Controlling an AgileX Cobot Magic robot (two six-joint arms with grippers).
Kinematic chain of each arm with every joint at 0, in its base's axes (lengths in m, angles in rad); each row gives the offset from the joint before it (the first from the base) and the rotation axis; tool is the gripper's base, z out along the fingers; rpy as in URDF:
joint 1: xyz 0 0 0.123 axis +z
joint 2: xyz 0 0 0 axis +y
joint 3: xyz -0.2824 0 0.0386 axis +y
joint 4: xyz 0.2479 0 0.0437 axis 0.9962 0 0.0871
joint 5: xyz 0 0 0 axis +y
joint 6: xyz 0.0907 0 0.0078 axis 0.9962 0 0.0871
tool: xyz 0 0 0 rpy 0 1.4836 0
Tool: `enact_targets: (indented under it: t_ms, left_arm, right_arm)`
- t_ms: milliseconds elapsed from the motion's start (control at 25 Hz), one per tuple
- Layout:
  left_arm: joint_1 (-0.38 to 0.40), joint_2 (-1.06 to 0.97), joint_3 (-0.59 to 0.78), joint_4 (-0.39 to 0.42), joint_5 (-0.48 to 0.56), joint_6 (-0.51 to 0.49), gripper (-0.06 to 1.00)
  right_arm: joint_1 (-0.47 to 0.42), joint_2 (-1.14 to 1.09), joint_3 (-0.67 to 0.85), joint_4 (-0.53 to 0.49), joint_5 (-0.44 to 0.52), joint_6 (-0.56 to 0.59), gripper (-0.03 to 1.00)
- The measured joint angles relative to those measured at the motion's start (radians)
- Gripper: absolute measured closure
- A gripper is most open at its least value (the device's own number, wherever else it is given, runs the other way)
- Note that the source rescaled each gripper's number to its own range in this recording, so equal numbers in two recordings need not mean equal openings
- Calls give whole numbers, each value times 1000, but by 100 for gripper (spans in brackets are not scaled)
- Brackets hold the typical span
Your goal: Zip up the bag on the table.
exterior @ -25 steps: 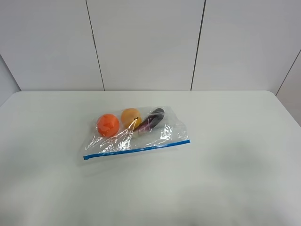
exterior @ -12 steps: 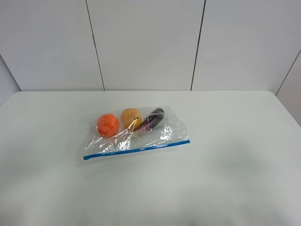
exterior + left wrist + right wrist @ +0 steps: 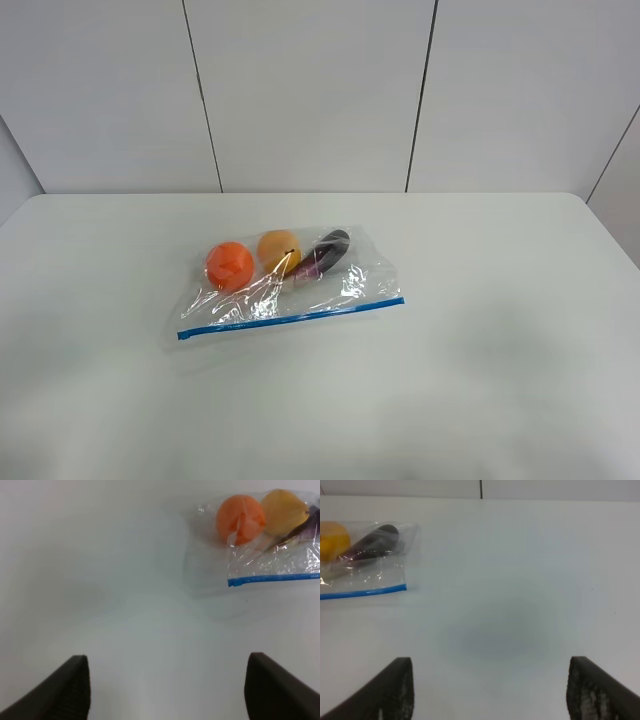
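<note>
The clear crinkly bag (image 3: 300, 290) lies flat in the middle of the white table (image 3: 480, 350), its blue zip strip (image 3: 290, 318) along the near edge. An orange ball (image 3: 230, 265), a yellow-orange fruit (image 3: 279, 249) and a dark eggplant (image 3: 322, 254) show through it. Neither arm appears in the exterior high view. In the left wrist view my left gripper (image 3: 167, 687) stands open over bare table, well short of the bag (image 3: 270, 555). My right gripper (image 3: 490, 690) is open too, apart from the bag's zip end (image 3: 395, 587) off to one side.
Grey wall panels (image 3: 310, 90) rise behind the table's far edge. The tabletop has rounded far corners, and bare white surface surrounds the bag on every side.
</note>
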Motion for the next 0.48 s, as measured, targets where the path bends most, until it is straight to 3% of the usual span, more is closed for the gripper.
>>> enact_targets:
  t_ms: [480]
  left_arm:
    - [0, 0, 0, 0, 0, 0, 16]
  right_arm:
    - [0, 0, 0, 0, 0, 0, 12]
